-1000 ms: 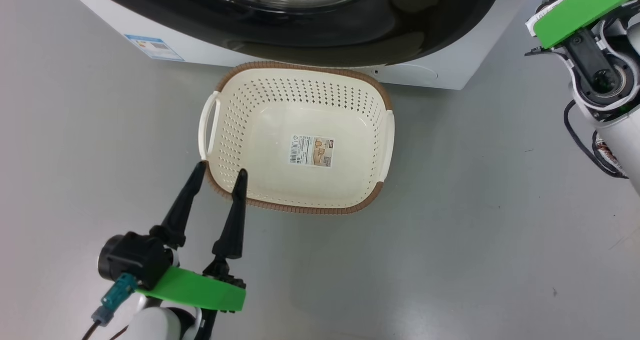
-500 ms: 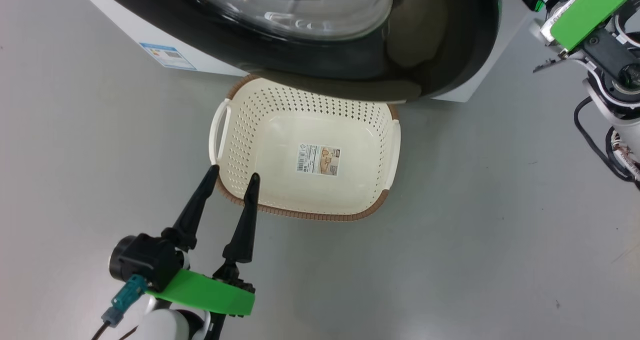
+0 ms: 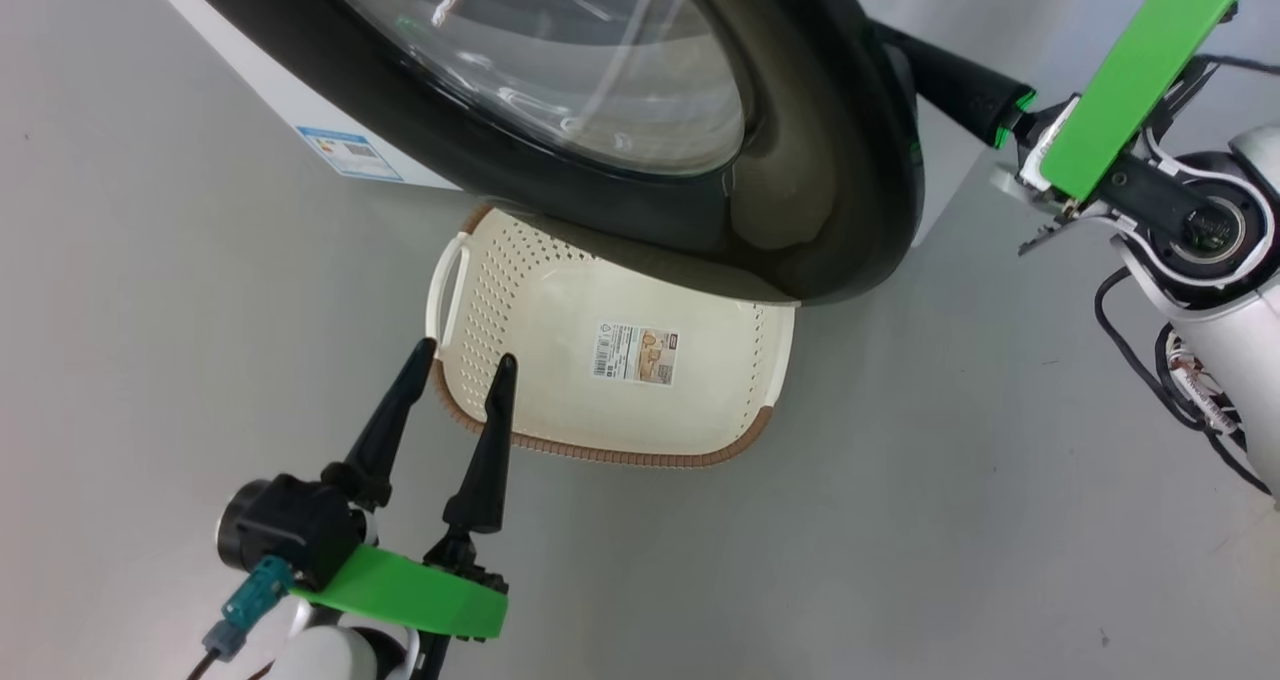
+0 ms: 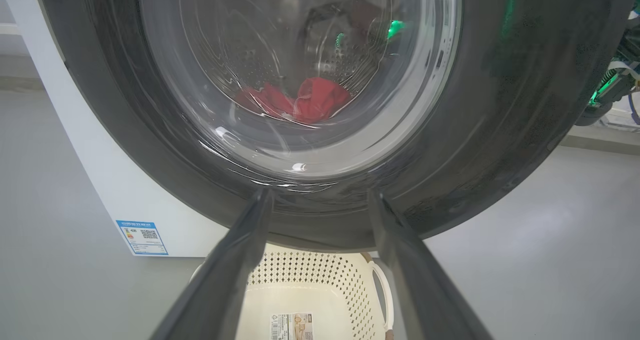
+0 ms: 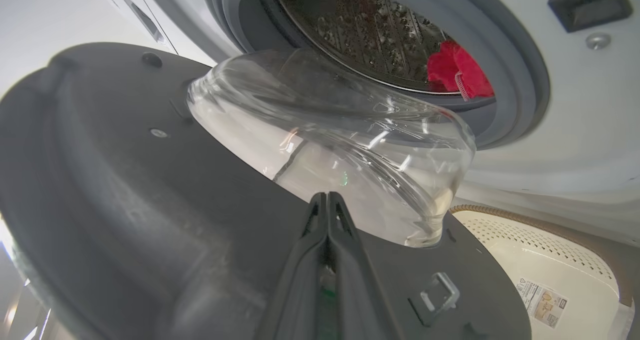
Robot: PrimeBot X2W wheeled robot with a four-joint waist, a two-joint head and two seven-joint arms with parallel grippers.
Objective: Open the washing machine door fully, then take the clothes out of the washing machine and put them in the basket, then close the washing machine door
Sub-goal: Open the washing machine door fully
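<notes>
- Head view: the washing machine door [image 3: 820, 160] is standing part open, its black rim overhanging the far side of the basket [image 3: 620, 452].
- The left gripper [image 3: 465, 360] is hovering empty, fingers spread, at the basket's near left corner.
- The right gripper [image 5: 326, 200] is clenched on nothing, pointing at the door's inner face beside the glass bowl.
- Red clothes [image 5: 457, 72] are lying in the drum of the washing machine [image 3: 250, 80].
- A smooth grey floor [image 3: 900, 510] is carrying machine and basket.

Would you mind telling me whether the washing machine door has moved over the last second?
Yes. The washing machine door has swung outward: its black rim now overhangs the far part of the basket, which it cleared before.
</notes>
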